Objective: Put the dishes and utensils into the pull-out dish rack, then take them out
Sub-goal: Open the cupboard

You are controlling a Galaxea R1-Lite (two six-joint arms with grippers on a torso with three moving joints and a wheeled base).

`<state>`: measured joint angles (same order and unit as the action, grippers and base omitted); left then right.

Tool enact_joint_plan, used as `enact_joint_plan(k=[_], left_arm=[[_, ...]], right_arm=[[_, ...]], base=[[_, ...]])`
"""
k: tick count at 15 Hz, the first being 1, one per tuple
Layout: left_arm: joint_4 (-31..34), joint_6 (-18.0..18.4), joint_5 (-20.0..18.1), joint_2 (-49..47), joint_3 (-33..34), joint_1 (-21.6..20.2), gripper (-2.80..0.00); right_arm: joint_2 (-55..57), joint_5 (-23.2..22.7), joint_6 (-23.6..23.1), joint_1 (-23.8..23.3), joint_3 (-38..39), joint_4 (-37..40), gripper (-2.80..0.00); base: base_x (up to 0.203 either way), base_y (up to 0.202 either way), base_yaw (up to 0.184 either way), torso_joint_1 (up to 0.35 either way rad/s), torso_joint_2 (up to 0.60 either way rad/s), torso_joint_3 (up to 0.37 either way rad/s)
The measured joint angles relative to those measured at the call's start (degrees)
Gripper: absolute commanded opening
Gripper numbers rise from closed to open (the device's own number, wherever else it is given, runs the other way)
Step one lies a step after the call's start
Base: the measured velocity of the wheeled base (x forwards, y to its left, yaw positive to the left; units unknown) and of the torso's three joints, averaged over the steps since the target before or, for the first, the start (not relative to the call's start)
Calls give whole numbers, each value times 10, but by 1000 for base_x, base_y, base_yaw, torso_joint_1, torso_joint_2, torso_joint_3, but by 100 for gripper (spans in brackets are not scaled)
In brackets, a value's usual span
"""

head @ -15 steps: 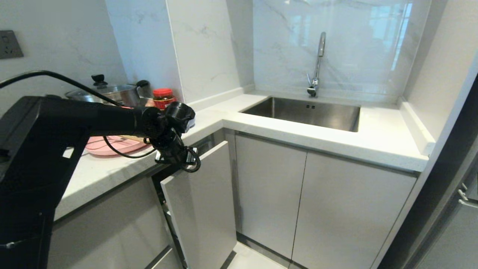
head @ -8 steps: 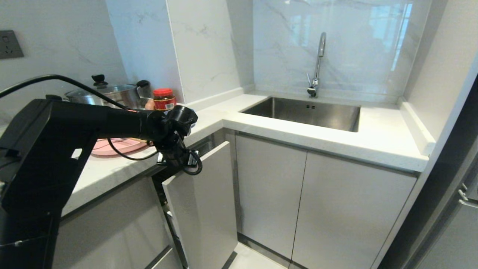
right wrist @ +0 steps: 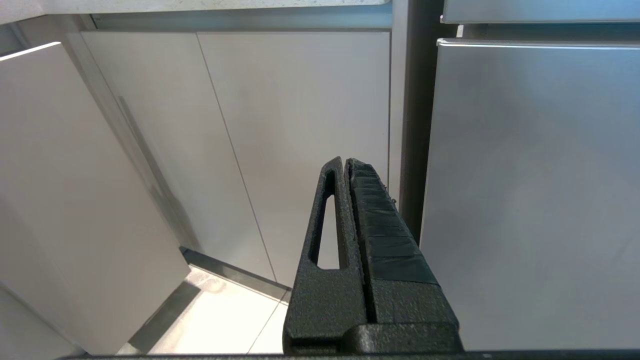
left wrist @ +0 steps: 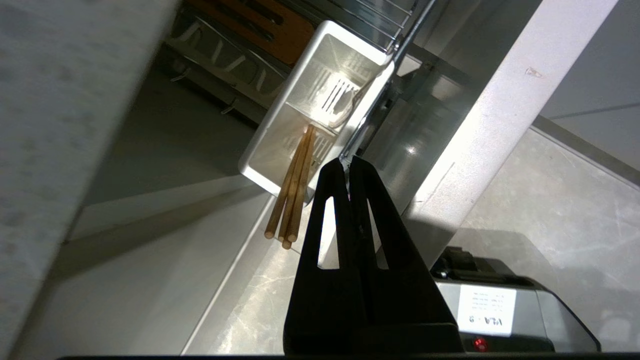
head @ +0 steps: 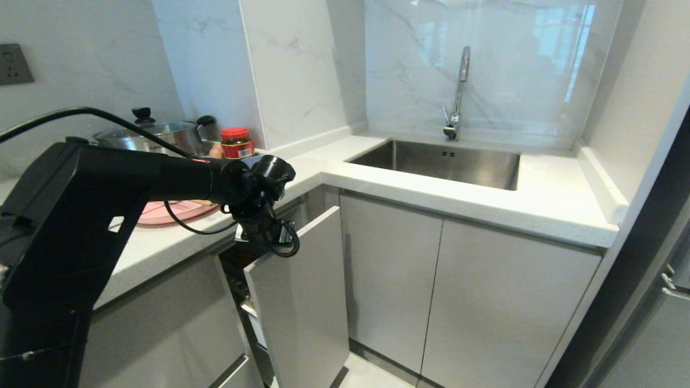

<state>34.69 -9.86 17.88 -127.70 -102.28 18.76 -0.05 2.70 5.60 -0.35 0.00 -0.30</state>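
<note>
Wooden chopsticks (left wrist: pixel 292 192) in a glossy white plastic cup (left wrist: pixel 320 107); brushed steel sink (head: pixel 439 161).

Left arm (head: pixel 108 178) all matte black, boxy angular shell near the shoulder narrowing to a round tube, then a knuckle-like wrist with a round cap. A thick black cable (head: pixel 64 114) arcs over the arm; thinner black wires loop under the wrist. Small cut-out notch shows pale on the shell. Left pincer (left wrist: pixel 348 165): 2 flat black fingers, each with a long slot. Right pincer (right wrist: pixel 345 165): same black, grainy texture, 1 slotted finger (right wrist: pixel 327 220), the other faced with a ribbed black pad.
</note>
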Motion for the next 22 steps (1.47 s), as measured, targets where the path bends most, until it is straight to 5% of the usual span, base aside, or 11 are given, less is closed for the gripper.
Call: enact_joint_plan(k=[8, 18, 22], left_arm=[[33, -26, -60, 4, 2, 37, -280], [48, -110, -89, 3, 4, 109, -280], [58, -140, -131, 2, 4, 133, -280]], right_arm=[[0, 0, 0, 0, 0, 0, -280], [0, 0, 0, 0, 0, 0, -280], [0, 0, 0, 0, 0, 0, -280]], base=[[0, 0, 0, 0, 0, 0], [0, 0, 0, 0, 0, 0], [0, 0, 0, 0, 0, 0]])
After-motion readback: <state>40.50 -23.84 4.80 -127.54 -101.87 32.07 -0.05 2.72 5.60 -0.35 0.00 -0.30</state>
